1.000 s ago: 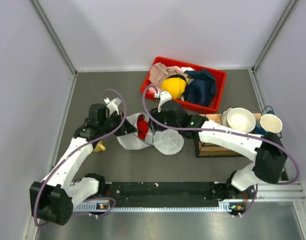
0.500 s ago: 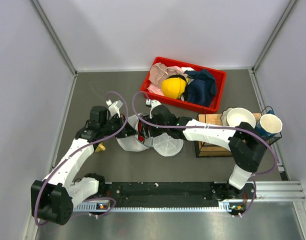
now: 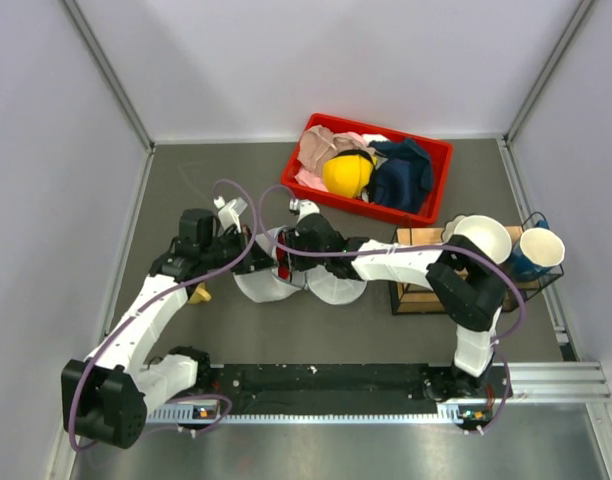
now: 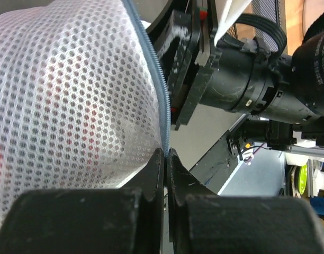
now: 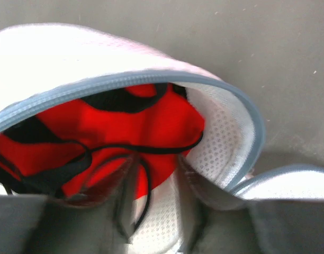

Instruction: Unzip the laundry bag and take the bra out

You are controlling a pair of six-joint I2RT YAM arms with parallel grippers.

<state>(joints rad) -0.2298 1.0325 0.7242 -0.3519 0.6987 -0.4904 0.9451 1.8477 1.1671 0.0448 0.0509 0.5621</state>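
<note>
The bra [image 5: 151, 119] lay inside the unzipped laundry bag [image 3: 261, 288], straight ahead of the right claw [image 5: 147, 198], the nearer one, whose jaws stood apart astride a black strap [image 5: 135, 149], gripping nothing yet. The left claw [image 4: 165, 159] was pinched tight on the bag's zip edge [image 4: 161, 106] on the left. Only the right wrist view showed the strap; from above, just a red sliver.

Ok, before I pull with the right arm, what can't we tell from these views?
- Right gripper: blurred at the right wrist view's bottom edge. Its grip on the bra is unclear, and the arm covers it from above.
- The bra: mostly hidden inside the laundry bag.
- Zipper pull: not seen in any view. The left gripper, pinching the bag's edge, blocks the left wrist view's foreground.
</note>
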